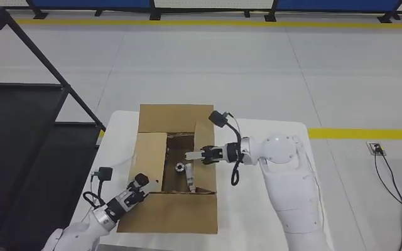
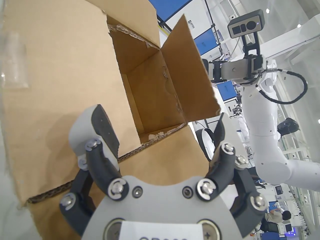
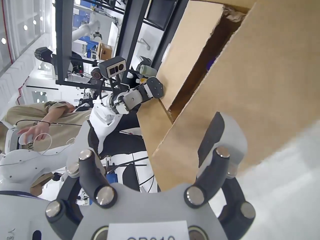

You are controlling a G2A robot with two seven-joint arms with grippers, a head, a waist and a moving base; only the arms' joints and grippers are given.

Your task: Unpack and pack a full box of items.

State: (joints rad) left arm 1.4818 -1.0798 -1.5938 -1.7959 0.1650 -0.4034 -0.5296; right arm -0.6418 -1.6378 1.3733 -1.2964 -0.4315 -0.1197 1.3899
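Here, the box (image 1: 169,216) (image 2: 62,63) (image 3: 262,63) is sitting open on the white tabletop (image 1: 251,207), and an arm is stationed at each side of it. The right end effector (image 1: 195,155) (image 3: 152,138) is hovering at the box's opening. Its fingers are standing spread apart and gripping nothing, with the edge of the upright side flap (image 1: 205,147) (image 3: 225,96) running just ahead of them. Just below and beside this end effector, inside the box, a small round metallic item (image 1: 179,167) and a slim white item (image 1: 190,179) are lying close together on the dark floor; what they are is too small to tell. The left end effector (image 1: 141,183) (image 2: 160,116) is waiting at the opposite near corner, right at the seam where two flaps are meeting. Its fingers (image 2: 105,126) are also spread wide and holding nothing, and whether they are touching the cardboard cannot be told. Straight ahead of it the box's inner walls are showing, and beyond the raised flap the right arm is appearing farther off.
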